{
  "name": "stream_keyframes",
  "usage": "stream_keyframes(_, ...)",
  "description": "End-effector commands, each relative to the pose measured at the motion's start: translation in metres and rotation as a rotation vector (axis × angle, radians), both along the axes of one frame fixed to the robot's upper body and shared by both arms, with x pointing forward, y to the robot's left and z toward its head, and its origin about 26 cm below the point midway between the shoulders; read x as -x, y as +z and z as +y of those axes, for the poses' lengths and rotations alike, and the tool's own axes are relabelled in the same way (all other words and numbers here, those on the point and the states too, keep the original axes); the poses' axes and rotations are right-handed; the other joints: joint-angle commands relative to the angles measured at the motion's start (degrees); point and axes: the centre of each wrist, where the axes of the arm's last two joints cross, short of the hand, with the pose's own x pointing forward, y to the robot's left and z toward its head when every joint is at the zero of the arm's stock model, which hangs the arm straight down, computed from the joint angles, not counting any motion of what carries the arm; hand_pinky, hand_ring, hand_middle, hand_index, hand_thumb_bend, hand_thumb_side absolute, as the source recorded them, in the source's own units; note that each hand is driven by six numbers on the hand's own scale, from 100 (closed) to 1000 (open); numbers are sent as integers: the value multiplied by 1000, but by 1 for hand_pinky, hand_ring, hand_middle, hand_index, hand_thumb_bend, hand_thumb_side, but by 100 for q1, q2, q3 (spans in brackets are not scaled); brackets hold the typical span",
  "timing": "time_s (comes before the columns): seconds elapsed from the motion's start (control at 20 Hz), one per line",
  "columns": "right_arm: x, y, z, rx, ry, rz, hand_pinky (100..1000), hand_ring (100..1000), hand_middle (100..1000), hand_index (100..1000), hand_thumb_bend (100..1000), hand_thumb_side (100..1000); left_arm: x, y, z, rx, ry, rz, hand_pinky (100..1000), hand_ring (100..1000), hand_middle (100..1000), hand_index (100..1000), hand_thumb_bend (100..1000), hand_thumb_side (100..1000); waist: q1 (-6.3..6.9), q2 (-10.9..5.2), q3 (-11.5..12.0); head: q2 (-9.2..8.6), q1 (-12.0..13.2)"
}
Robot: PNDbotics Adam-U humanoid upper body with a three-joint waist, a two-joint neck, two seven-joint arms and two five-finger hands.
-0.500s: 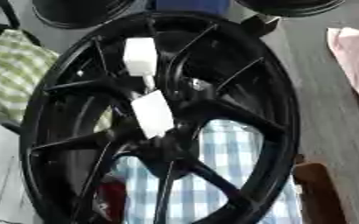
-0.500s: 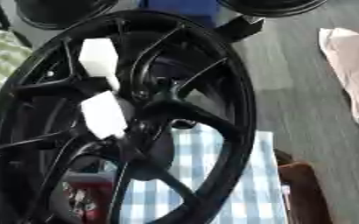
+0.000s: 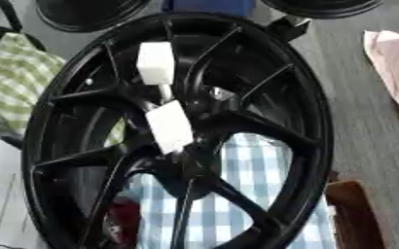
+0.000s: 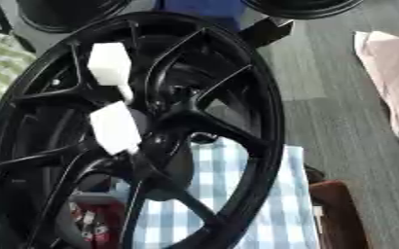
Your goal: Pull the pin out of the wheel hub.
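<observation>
Grey flooring (image 3: pixel 360 112) fills the background to the right of a large black wheel (image 3: pixel 309 121), which stands tilted and takes up most of both eye views. Its spokes run from the rim to a dark hub (image 3: pixel 190 168) a little below the wheel's middle. Seen through the lower spokes, a blue-and-white checked cloth (image 3: pixel 258 180) lies behind the wheel. A green-and-white checked cloth (image 3: pixel 11 82) lies just outside the wheel's left rim, and below it a pale sheet with faint lines (image 3: pixel 3 199) shows at the lower left edge. Something red (image 4: pixel 97 214) sits behind the lower left spokes; what it is cannot be made out. A brown object (image 3: pixel 356 209) stands just off the wheel's lower right rim, and a pink fabric (image 3: pixel 394 63) lies well apart from the wheel at the right edge. Beyond the wheel's top edge are two more dark round shapes (image 3: pixel 88 12) and a blue object (image 3: pixel 207 6) between them.

The pin (image 3: pixel 165 92) is a thin pale rod in front of the wheel's face, running from upper left down toward the hub. It carries two white blocks: an upper white block (image 3: pixel 156 63) near the wheel's top spokes and a lower white block (image 3: pixel 171 127) just above the hub. Whether the rod's lower end sits in the hub cannot be told.

Of the robot hands, only the right one's dark fingertips appear, at the right edge of the right eye view.
</observation>
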Motion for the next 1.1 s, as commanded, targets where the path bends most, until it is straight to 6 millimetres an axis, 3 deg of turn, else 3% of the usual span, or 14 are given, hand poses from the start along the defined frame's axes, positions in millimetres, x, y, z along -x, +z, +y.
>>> stream_keyframes(0.05,2,8,-1,13,4,-27,808,578,686,608,100,706,4,10,-1,-20,7,-22,824,732,700,823,607,589,-69,-815,3,-47,25)
stream_keyframes(0.6,1,8,0,12,13,-20,807,578,686,607,100,705,-20,-4,-56,-213,-15,122,875,811,792,882,752,509,-81,-844,3,-51,103)
stream_keyframes(1.1,1,7,1,6,15,-15,806,578,686,607,100,707,-37,-13,-69,-262,-23,175,890,825,800,886,850,484,-57,-852,-20,-94,156)
